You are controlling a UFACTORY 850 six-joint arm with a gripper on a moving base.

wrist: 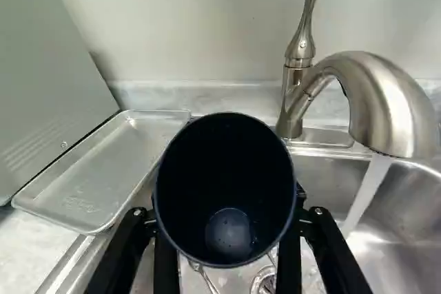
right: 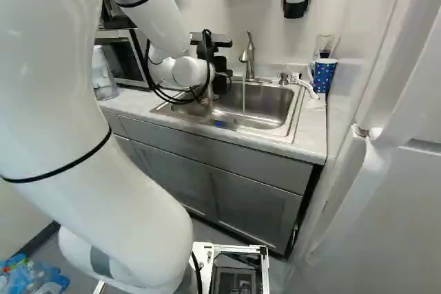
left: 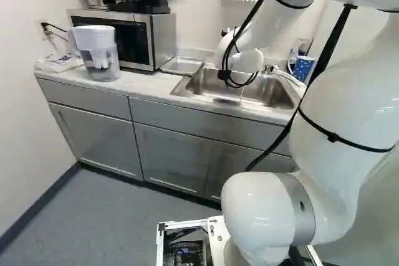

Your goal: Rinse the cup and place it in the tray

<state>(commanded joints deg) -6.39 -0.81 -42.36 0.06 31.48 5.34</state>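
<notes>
Cup (wrist: 224, 160) gripped in your pincer (wrist: 227, 215) | step: apparently rinsing | next: bring it under the stream (right: 243, 98), upper middle of right base view, before the tray (wrist: 103, 173)

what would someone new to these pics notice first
The big glossy white robot arm, looming at the right of the left base view. Then, in the wrist view, the round dark-blue cup, held in the black hand with its mouth facing the camera. Beside it, clear water runs from the curved silver metal faucet into the steel sink.
</notes>
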